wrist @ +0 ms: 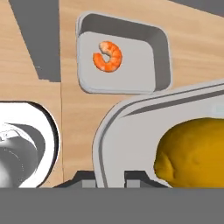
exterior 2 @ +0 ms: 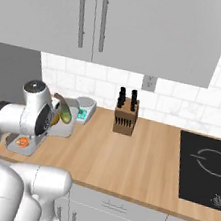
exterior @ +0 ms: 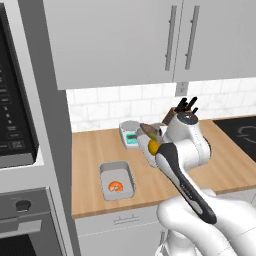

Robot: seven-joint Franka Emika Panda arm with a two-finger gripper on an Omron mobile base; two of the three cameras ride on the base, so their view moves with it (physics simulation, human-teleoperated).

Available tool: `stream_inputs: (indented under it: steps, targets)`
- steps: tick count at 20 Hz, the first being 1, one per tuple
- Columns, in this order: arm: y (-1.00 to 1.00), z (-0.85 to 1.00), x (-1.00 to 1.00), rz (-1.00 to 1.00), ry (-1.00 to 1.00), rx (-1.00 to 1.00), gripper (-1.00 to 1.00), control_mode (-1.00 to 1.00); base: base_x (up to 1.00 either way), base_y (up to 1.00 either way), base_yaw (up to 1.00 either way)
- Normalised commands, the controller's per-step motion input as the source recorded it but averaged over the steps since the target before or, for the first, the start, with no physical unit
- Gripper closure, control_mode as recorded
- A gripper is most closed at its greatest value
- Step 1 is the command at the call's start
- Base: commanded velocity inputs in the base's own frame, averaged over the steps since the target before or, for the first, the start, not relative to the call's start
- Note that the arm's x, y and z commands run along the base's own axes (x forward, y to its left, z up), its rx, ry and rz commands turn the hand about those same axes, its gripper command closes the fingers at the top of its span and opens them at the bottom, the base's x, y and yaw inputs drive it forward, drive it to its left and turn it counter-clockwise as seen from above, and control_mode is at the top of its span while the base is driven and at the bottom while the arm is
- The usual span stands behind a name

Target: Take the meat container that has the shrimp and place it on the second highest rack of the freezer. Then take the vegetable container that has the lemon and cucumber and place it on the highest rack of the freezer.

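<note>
The meat container sits on the wooden counter near its front edge, with the shrimp inside it. The hand view has the same container and shrimp at the top. My gripper is shut on the rim of the vegetable container, which is tilted above the counter. In it lie the lemon and the dark green cucumber. The freezer is out of view.
A knife block stands by the tiled back wall. A small scale with a bowl is behind the trays. A black cooktop is set into the counter on the right, and a grey oven stands on the left. Cabinets hang overhead.
</note>
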Motion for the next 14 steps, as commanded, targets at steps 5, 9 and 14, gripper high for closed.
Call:
stream_inputs:
  steps: [5, 9, 14]
  targets:
    - [-0.15, 0.57, -0.61, 0.14, -0.09, 0.0, 1.0, -1.0, 0.0, 0.0, 0.0]
    - [-0.04, 0.59, -0.48, 0.06, 0.0, 0.0, 1.0, -1.0, 0.0, 0.0, 0.0]
    - [0.0, 0.22, -0.41, 0.0, 0.0, 0.0, 1.0, -1.0, 0.0, 0.0, 0.0]
